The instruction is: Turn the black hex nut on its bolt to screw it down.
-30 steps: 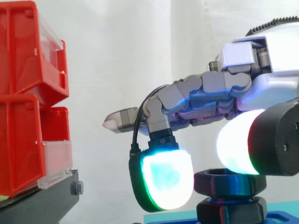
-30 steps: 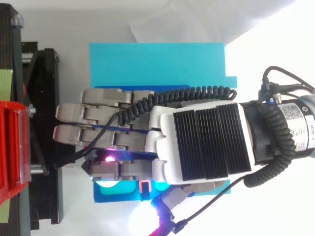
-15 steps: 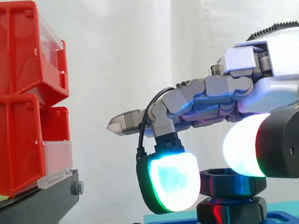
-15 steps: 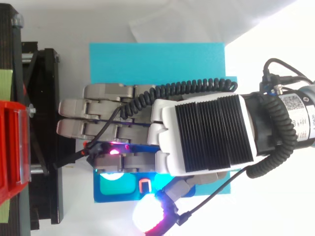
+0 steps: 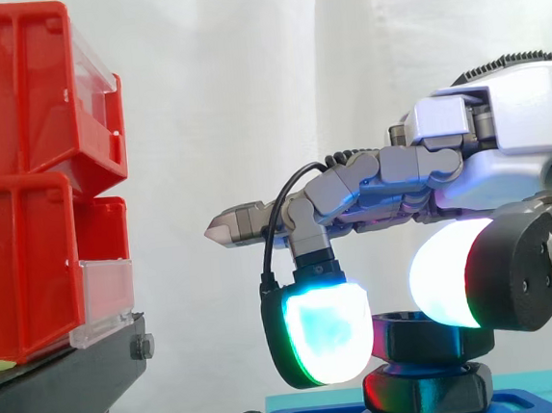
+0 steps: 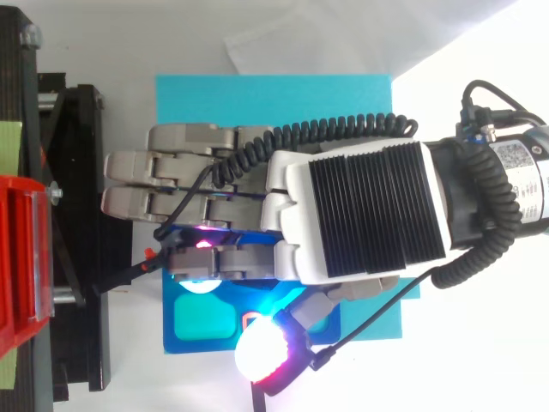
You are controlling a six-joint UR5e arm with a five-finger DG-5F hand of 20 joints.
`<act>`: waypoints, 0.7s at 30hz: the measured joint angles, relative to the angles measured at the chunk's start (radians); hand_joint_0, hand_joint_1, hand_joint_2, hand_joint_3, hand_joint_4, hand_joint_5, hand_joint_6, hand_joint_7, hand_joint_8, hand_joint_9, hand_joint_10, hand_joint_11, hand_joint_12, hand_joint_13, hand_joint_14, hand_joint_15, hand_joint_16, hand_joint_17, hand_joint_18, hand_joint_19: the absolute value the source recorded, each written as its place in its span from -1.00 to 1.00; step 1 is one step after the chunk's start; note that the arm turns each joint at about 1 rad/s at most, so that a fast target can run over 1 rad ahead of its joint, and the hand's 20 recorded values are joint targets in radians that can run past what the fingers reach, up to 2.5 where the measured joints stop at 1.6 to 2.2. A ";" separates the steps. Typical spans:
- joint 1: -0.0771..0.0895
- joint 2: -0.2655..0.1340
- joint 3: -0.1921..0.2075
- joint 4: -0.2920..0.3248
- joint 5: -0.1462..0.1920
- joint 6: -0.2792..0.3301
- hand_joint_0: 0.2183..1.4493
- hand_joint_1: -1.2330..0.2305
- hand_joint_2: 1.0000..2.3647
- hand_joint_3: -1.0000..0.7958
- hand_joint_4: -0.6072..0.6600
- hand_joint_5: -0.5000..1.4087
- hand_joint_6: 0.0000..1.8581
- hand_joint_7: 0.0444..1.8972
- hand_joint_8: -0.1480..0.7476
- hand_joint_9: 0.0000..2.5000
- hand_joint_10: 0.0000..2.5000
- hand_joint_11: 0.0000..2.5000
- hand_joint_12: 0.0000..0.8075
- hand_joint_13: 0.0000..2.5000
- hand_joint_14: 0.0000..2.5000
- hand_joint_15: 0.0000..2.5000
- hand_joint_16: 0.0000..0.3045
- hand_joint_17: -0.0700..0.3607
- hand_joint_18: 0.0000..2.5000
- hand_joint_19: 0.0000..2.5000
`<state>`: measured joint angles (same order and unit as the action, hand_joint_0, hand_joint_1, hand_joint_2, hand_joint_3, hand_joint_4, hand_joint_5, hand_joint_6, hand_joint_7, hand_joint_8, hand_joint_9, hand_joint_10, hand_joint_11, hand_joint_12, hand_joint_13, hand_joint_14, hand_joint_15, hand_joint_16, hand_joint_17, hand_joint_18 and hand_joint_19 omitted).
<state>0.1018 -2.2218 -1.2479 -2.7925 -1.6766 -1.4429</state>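
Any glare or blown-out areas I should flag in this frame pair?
Side view: the glowing pads of the hand burn out to white, and their glow glints on the black nut. Top view: the white surface at right is overexposed.

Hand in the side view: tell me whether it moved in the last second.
Yes. The hand has shifted right, away from the red bins.

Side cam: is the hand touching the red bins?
No, a strip of white curtain shows between the hand and the red bins.
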 measured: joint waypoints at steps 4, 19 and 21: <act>-0.008 0.000 0.000 0.002 -0.008 0.000 -0.57 0.28 -1.00 -0.44 0.32 -0.66 -0.33 0.22 -0.12 -1.00 -1.00 -1.00 -0.16 -1.00 -1.00 -1.00 -0.60 -0.04 -1.00 -0.97; -0.055 -0.001 -0.001 0.000 -0.055 -0.001 -0.57 0.31 -1.00 -0.44 0.32 -0.67 -0.32 0.22 -0.12 -1.00 -1.00 -1.00 -0.15 -1.00 -1.00 -1.00 -0.60 -0.04 -1.00 -0.98; -0.062 -0.001 -0.001 0.001 -0.065 -0.001 -0.58 0.31 -1.00 -0.44 0.32 -0.67 -0.32 0.21 -0.12 -1.00 -1.00 -1.00 -0.15 -1.00 -1.00 -1.00 -0.60 -0.04 -1.00 -0.97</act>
<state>0.0403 -2.2223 -1.2487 -2.7913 -1.7416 -1.4444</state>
